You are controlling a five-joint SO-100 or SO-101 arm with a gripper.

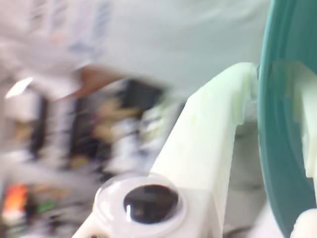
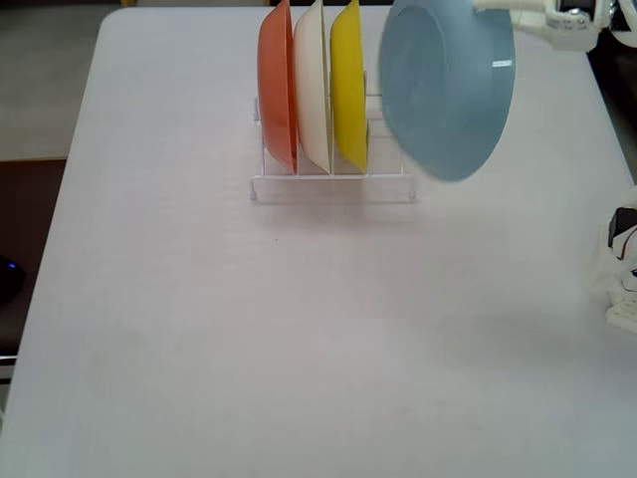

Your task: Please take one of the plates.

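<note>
We held the plate [image 2: 446, 88] by its rim, gripper [image 1: 277, 94] fingers closed on it (a thin, glossy edge); it could slip onto the rack [image 2: 333, 184].

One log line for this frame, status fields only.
stage: lift | end effector: shut on light blue plate rim | plate: clear of rack, airborne | rack: orange-red, white, yellow upright

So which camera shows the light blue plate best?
The fixed view: most of the light blue plate is visible, lifted beside the rack. The wrist view shows only a blurred teal edge between the jaws.
</note>
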